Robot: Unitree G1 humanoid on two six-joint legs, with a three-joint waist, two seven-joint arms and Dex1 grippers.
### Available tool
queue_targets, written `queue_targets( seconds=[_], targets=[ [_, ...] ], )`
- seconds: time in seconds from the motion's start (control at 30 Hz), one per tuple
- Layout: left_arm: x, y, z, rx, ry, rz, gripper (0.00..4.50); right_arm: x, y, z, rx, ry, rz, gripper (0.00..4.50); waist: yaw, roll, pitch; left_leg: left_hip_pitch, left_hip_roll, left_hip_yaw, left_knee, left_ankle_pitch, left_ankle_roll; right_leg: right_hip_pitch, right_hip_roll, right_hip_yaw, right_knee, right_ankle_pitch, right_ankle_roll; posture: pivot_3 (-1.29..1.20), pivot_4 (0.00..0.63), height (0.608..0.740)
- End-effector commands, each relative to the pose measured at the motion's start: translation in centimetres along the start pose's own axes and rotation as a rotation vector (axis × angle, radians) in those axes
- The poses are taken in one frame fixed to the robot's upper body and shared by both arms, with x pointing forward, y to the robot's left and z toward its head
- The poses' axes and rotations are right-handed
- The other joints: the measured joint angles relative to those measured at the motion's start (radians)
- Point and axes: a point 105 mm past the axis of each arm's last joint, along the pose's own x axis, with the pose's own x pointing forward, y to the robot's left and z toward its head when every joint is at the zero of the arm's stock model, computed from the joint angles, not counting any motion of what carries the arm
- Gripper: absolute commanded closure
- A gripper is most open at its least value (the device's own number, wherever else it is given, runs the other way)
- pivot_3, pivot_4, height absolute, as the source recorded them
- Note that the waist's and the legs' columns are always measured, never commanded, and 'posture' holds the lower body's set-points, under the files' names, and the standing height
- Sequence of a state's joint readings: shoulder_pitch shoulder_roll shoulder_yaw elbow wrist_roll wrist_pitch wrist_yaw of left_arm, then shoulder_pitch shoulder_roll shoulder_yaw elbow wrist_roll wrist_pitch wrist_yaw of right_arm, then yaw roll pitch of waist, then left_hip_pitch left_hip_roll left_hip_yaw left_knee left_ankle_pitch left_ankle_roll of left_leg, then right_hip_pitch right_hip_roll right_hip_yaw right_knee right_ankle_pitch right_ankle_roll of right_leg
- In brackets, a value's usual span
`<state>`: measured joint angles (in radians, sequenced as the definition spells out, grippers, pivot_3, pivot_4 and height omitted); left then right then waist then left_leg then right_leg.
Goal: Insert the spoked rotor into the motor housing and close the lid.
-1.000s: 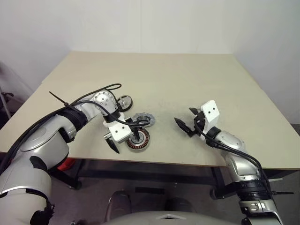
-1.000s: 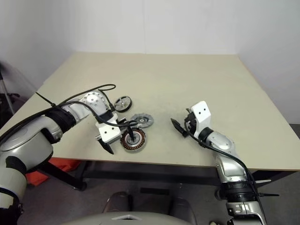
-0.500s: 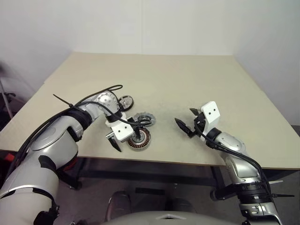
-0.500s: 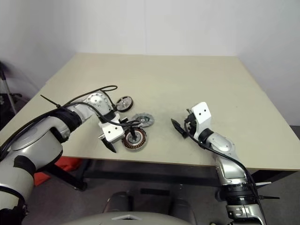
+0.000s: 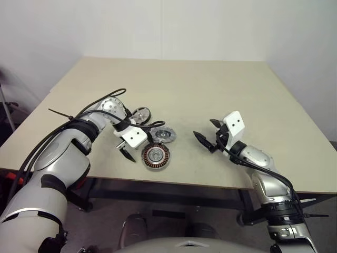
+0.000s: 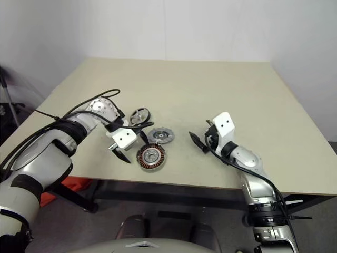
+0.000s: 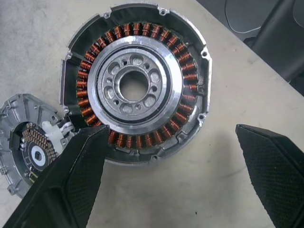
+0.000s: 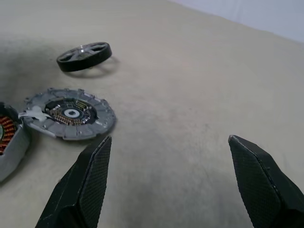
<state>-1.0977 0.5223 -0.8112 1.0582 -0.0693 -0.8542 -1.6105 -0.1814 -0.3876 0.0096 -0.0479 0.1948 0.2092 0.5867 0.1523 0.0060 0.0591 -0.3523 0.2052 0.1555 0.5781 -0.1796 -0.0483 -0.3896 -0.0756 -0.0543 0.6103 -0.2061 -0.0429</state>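
Left gripper empty, fingers spread wide, pointing down beside the motor housing, which sits near the table's front edge with windings and hub exposed. Spoked rotor rests tilted just beyond the gripper, toward the table's far side, apart from the housing; being round, it has no long axis. Lid lies between rotor and housing, touching the housing rim. Right gripper also released, well off to the right. Judgement: left arm is nearer the rotor. Open tabletop beyond; front edge close.
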Motion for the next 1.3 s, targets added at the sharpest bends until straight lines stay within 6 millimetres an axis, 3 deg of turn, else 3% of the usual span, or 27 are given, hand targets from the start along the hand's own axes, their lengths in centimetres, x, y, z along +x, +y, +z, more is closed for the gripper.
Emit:
queue_targets(
  seconds=[0.03,0.57,1.3],
  targets=[
    [-0.6,0.5,0.3,0.029,0.000,0.028,0.02,0.2,-0.1,1.0,-0.020,-0.033,0.004,0.06,0.001,0.000,0.000,0.000,0.000,0.000,0.000,0.000,0.000,0.000,0.000,0.000,0.000,0.000,0.000,0.00,0.000,0.740],
    [-0.3,2.2,1.2,0.108,0.034,-0.026,0.02,-0.5,0.4,0.4,0.005,-0.032,-0.028,0.06,0.001,-0.001,0.000,0.001,0.000,0.000,0.000,0.000,0.000,0.000,0.000,0.000,0.000,0.000,0.001,0.00,0.000,0.740],
    [1.3,0.5,0.8,0.105,0.020,-0.102,0.02,-0.5,0.5,0.3,0.014,-0.034,-0.048,0.06,0.002,-0.001,0.001,0.001,0.000,0.000,0.000,0.000,0.000,0.001,0.000,0.000,0.000,-0.001,0.002,0.00,0.000,0.740]
  ],
)
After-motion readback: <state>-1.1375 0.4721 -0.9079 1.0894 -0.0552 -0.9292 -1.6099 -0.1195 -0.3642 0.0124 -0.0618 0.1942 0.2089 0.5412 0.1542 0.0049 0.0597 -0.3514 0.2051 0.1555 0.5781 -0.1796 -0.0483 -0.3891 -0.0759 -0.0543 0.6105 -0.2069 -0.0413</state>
